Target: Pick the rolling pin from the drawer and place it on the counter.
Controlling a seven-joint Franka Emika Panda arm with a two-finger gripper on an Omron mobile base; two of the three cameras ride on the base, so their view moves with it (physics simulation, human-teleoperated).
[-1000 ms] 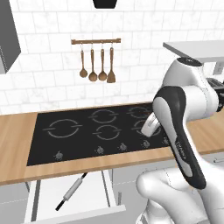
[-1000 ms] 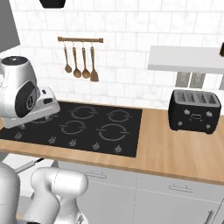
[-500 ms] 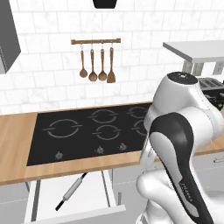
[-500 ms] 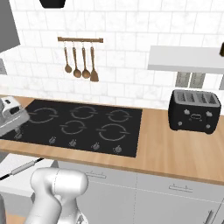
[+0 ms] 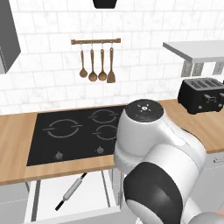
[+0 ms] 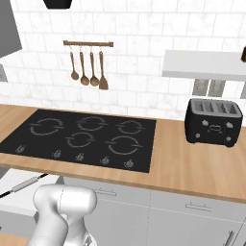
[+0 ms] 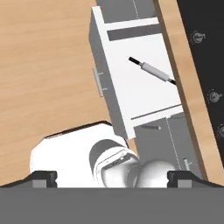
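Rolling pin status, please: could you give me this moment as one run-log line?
phase: approach | rolling pin: lying diagonally in open drawer, untouched | gripper: open, high above drawer | counter: no rolling pin yet

The drawer (image 5: 89, 194) stands pulled out below the front edge of the counter (image 5: 17, 148). The rolling pin (image 5: 71, 191) lies diagonally on the drawer floor, its upper handle under the counter edge. On the counter, a black toaster (image 5: 202, 94) sits right of the cooktop (image 5: 78, 133).
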